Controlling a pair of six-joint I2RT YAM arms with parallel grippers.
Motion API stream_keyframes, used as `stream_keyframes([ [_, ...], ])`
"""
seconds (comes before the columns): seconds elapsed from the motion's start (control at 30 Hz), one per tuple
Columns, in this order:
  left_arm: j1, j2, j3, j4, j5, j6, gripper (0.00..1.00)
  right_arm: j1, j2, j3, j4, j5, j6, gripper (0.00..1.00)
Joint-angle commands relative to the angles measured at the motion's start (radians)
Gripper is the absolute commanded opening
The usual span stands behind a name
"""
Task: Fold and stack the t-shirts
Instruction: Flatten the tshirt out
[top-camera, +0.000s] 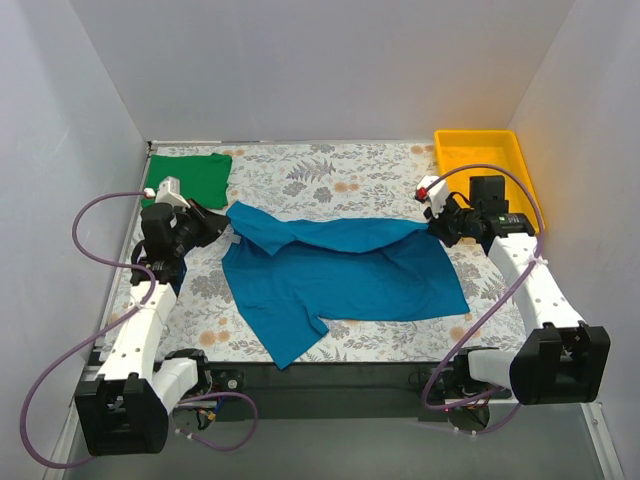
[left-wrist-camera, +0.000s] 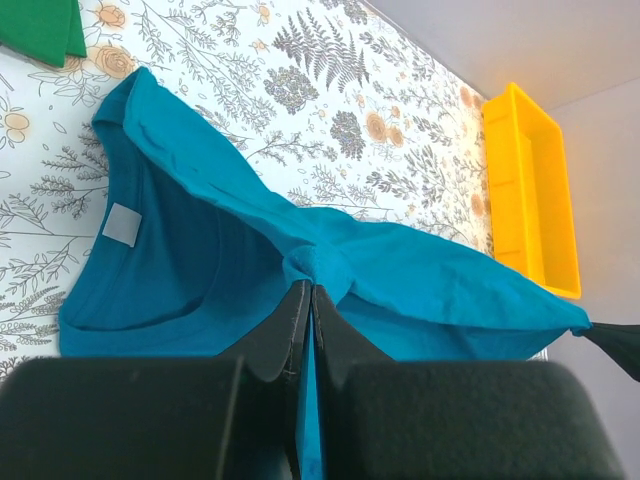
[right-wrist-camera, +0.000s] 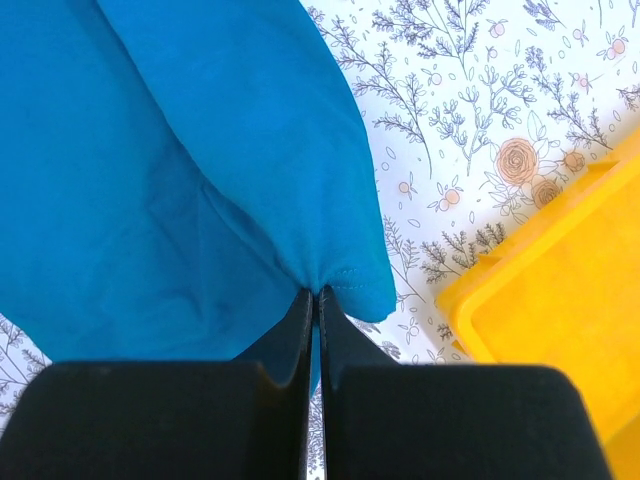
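Note:
A teal-blue t-shirt (top-camera: 340, 275) lies spread over the middle of the flowered table, its far edge lifted and stretched between the two arms. My left gripper (top-camera: 222, 232) is shut on the shirt's left end; in the left wrist view the gripper (left-wrist-camera: 311, 288) pinches a fold of blue cloth (left-wrist-camera: 420, 270), and the neck label (left-wrist-camera: 122, 224) shows. My right gripper (top-camera: 434, 230) is shut on the right end, where the right wrist view shows the gripper (right-wrist-camera: 317, 293) clamping the hemmed corner (right-wrist-camera: 345, 270). A bright green t-shirt (top-camera: 190, 177) lies folded at the far left corner.
A yellow plastic tray (top-camera: 484, 162) stands at the far right corner, close beside the right gripper, and it shows as a yellow tray (right-wrist-camera: 560, 320) in the right wrist view. White walls enclose the table on three sides. Purple cables loop from both arms.

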Motion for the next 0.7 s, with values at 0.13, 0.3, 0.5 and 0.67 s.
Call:
stream_keyframes([
  [0.13,0.003,-0.054,0.063,-0.045,-0.011,-0.014,0.00,0.006,-0.057,-0.010,-0.021,-0.043,-0.010,0.01],
  [0.3,0.003,-0.074,0.077,-0.061,-0.013,-0.020,0.00,0.005,-0.080,-0.010,-0.030,-0.054,-0.007,0.01],
  [0.5,0.003,-0.097,0.100,-0.083,-0.016,-0.026,0.00,0.008,-0.101,0.005,-0.049,-0.063,-0.003,0.01],
  [0.67,0.003,-0.112,0.124,-0.094,-0.014,-0.046,0.00,0.016,-0.123,0.030,-0.069,-0.075,0.003,0.01],
])
